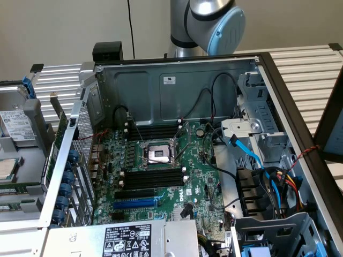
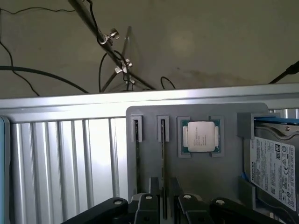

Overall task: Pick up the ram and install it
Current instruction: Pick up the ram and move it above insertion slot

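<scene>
Across the exterior view, an open computer case (image 1: 161, 80) lies on a slatted metal desk (image 1: 305, 64). Its green motherboard (image 1: 198, 182) faces up. Long black memory slots (image 1: 153, 179) lie just beside the bare processor socket (image 1: 159, 152), on its near and far sides. A blue slot (image 1: 136, 203) lies nearer the camera. The robot arm (image 1: 209, 21) rises behind the case's far wall. At the exterior view's left, a grey holder tray (image 1: 32, 115) carries a hard drive (image 1: 16, 126).

From the wrist view, the same grey holder tray (image 2: 224, 177) is seen from above. It has two narrow upright slots side by side. The ram (image 2: 162, 154) stands edge-on in the slot nearer a processor chip (image 2: 201, 136), which lies flat in its own recess. A second stick (image 2: 136, 140) stands in the other slot. The hard drive (image 2: 275, 172) sits beyond the chip, at the tray's end. The claw (image 2: 163, 196) is down over the ram. Its fingers (image 2: 152, 186) stand a little apart on either side of the stick, not yet gripping it while it is seated in its slot. Beyond the desk (image 2: 60, 158), a metal stand (image 2: 114, 51) and loose cables rest on the floor.
</scene>
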`<action>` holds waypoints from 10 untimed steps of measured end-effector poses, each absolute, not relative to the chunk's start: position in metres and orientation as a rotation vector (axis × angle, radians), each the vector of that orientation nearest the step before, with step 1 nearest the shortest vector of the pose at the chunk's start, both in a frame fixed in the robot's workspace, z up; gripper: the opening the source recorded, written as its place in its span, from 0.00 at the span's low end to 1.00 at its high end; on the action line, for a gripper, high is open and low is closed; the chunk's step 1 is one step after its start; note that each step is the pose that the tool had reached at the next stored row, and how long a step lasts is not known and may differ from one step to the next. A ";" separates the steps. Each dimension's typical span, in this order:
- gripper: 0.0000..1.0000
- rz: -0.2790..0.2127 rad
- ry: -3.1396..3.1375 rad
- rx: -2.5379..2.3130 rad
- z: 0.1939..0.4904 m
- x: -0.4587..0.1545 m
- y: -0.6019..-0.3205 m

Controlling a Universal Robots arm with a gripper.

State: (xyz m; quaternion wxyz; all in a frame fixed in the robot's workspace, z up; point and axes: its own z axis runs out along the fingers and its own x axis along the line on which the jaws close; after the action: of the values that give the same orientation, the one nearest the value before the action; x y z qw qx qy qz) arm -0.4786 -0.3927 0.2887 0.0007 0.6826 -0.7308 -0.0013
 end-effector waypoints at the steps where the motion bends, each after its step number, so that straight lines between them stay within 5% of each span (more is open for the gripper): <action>1: 0.23 -0.004 -2.295 2.143 0.287 -0.479 -0.393; 10: 0.23 -0.002 -2.294 2.143 0.273 -0.480 -0.394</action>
State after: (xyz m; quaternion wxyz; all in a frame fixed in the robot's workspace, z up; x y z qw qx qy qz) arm -0.4803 -0.3940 0.2727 0.0013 0.6826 -0.7308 -0.0007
